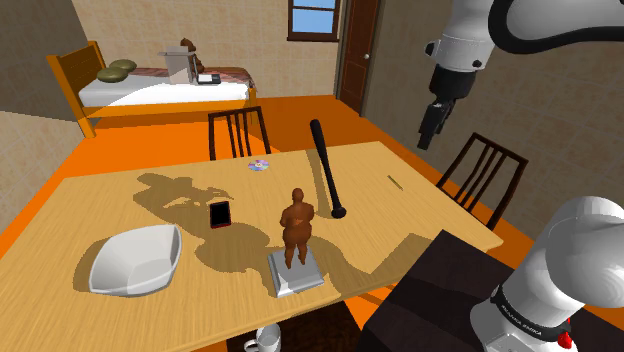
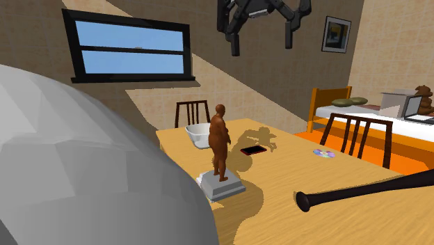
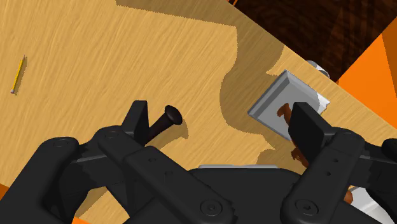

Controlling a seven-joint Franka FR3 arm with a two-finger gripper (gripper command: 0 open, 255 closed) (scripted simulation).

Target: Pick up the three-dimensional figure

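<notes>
The figure (image 1: 297,224) is a brown standing human statuette on a square grey base (image 1: 295,271), near the wooden table's (image 1: 150,190) front edge. It stands upright in the second exterior view too (image 2: 220,138). My black gripper (image 2: 261,38) hangs open high above the table, well clear of the figure and holding nothing. In the shoulder view the gripper (image 1: 430,128) is up and to the right of the figure, over the table's far right end. From the wrist, the gripper (image 3: 222,124) looks down on the grey base (image 3: 278,102), and one finger (image 3: 310,129) partly hides the statuette.
A black baseball bat (image 1: 327,165) lies just beside the figure, its knob (image 3: 168,117) below the gripper. Also on the table are a white bowl (image 1: 135,258), a dark phone (image 1: 220,214), a disc (image 1: 259,165) and a pencil (image 3: 18,75). Chairs (image 1: 485,180) ring the table.
</notes>
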